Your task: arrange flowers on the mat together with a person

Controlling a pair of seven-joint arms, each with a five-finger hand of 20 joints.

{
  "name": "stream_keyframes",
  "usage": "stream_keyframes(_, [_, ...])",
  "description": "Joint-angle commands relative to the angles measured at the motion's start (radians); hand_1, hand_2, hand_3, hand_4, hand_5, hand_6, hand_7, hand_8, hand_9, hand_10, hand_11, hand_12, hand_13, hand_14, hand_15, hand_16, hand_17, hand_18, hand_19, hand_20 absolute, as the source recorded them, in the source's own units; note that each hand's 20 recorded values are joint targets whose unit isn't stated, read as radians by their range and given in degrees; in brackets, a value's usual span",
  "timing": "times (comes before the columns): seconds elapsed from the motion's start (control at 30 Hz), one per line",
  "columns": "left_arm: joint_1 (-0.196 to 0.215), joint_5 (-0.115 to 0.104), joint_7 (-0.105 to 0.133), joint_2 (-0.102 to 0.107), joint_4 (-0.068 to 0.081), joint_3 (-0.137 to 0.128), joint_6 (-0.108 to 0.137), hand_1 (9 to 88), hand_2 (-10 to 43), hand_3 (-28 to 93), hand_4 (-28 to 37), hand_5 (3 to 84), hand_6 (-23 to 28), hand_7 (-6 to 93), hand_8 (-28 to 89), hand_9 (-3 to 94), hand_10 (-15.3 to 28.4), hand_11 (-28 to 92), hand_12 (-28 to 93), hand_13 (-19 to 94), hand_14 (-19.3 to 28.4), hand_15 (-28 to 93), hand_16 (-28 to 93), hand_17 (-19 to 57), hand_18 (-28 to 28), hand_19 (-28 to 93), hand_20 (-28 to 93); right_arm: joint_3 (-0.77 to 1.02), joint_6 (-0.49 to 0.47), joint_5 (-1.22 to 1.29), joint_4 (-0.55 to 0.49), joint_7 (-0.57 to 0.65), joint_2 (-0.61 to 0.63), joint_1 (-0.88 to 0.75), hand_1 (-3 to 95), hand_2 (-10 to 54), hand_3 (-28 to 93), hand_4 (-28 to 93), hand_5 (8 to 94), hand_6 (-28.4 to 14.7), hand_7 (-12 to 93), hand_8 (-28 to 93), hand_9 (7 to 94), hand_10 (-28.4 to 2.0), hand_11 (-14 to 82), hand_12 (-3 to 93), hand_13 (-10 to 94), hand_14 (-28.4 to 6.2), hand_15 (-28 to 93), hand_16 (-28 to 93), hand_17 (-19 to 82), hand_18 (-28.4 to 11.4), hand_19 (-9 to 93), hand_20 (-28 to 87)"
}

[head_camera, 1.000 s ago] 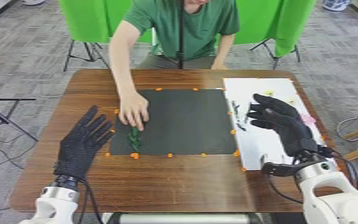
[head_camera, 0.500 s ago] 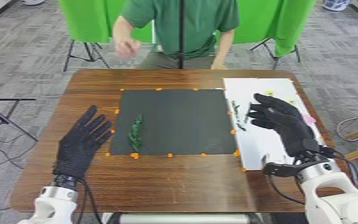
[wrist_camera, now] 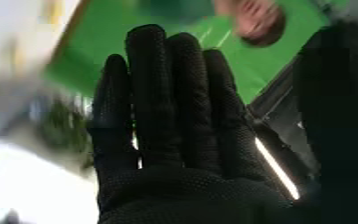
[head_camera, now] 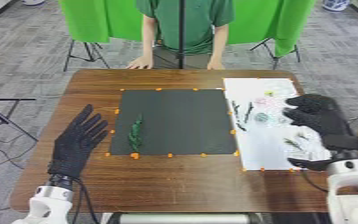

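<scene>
Right hand [head_camera: 318, 113] empty as far as we can see, fingers straight, by the right edge of the white sheet [head_camera: 257, 145]. Left hand [head_camera: 71, 149] also open and empty, lower left of frame. We log one green sprig [head_camera: 135, 134] lying at the left of the dark mat [head_camera: 186, 120]; pink flower [head_camera: 262, 101] and dark stems [head_camera: 238, 112] lie on the sheet. Step, we judge: early, choosing our piece. Next we'd lower the right hand, pinch one stem gently, and carry it matward.
</scene>
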Motion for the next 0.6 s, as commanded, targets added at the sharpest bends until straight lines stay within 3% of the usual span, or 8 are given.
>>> stream_keyframes(0.03, [0.026, 0.004, 0.003, 0.0, -0.006, -0.004, 0.006, 26.9, 2.6, 71, -25.3, 28.2, 1.5, 14.3, -9, 25.2, 11.0, 13, 14, 20, 14.2, 18, 3, -12.1, 21.7, 43, 8, 0.078, -0.251, -0.394, -0.054, 0.388, 0.079, -0.035, 32.3, -9.5, 76, -28, 58.5, -4.1, 40, -15, 64.4, -14.0, 47.0, 27.0, 62, -12.1, 66, 18, 33, -18.1, 83, 36])
stream_keyframes(0.07, [0.026, 0.003, 0.001, 0.001, -0.006, -0.003, 0.005, 26.9, 2.6, 71, -25.3, 28.2, 1.5, 14.3, -9, 25.2, 11.0, 13, 14, 20, 14.2, 18, 3, -12.1, 21.7, 43, 8, 0.05, -0.304, -0.454, -0.057, 0.48, 0.095, -0.019, 31.9, -9.5, 75, -28, 59.1, -4.1, 40, -15, 64.8, -14.0, 47.1, 27.5, 62, -12.0, 66, 18, 33, -18.0, 83, 36])
stream_keyframes(0.13, [0.026, 0.004, -0.003, 0.001, -0.006, -0.003, -0.001, 26.9, 2.6, 71, -25.2, 28.3, 1.5, 14.3, -9, 25.1, 11.0, 13, 14, 20, 14.2, 18, 3, -12.1, 21.7, 43, 8, 0.013, -0.391, -0.535, -0.041, 0.55, 0.114, 0.008, 29.5, -9.5, 72, -28, 59.4, -4.1, 40, -15, 65.4, -14.0, 47.2, 28.8, 63, -11.6, 67, 19, 34, -18.0, 85, 37])
stream_keyframes(0.3, [0.023, 0.007, 0.0, 0.003, -0.006, 0.004, 0.0, 26.9, 2.6, 71, -25.1, 28.3, 1.5, 14.3, -9, 25.1, 11.0, 13, 15, 20, 14.1, 18, 3, -12.1, 21.7, 43, 8, -0.055, -0.389, -0.581, 0.017, 0.626, 0.135, 0.053, 30.8, -9.5, 59, -28, 59.2, -4.1, 40, -14, 65.3, -14.0, 47.5, 31.2, 63, -11.4, 69, 21, 33, -18.5, 87, 39])
stream_keyframes(0.4, [0.022, 0.008, -0.013, -0.001, -0.005, 0.006, -0.012, 26.9, 2.6, 71, -25.1, 28.3, 1.5, 14.3, -9, 25.1, 10.9, 13, 15, 20, 14.1, 18, 3, -12.1, 21.7, 43, 8, -0.088, -0.392, -0.598, 0.047, 0.676, 0.142, 0.082, 30.5, -9.5, 59, -28, 59.5, -4.0, 41, -13, 65.1, -13.9, 48.5, 31.8, 62, -11.6, 69, 21, 33, -18.9, 88, 39])
stream_keyframes(0.6, [0.021, 0.009, -0.012, -0.003, -0.004, 0.01, -0.008, 27.0, 2.6, 71, -25.1, 28.2, 1.5, 14.2, -9, 25.1, 11.0, 13, 15, 20, 14.1, 18, 3, -12.0, 21.7, 43, 8, -0.114, -0.42, -0.594, 0.102, 0.705, 0.138, 0.113, 32.1, -9.5, 58, -28, 62.5, -3.1, 41, -14, 66.1, -13.3, 49.1, 31.6, 63, -11.5, 69, 21, 33, -19.1, 88, 39])
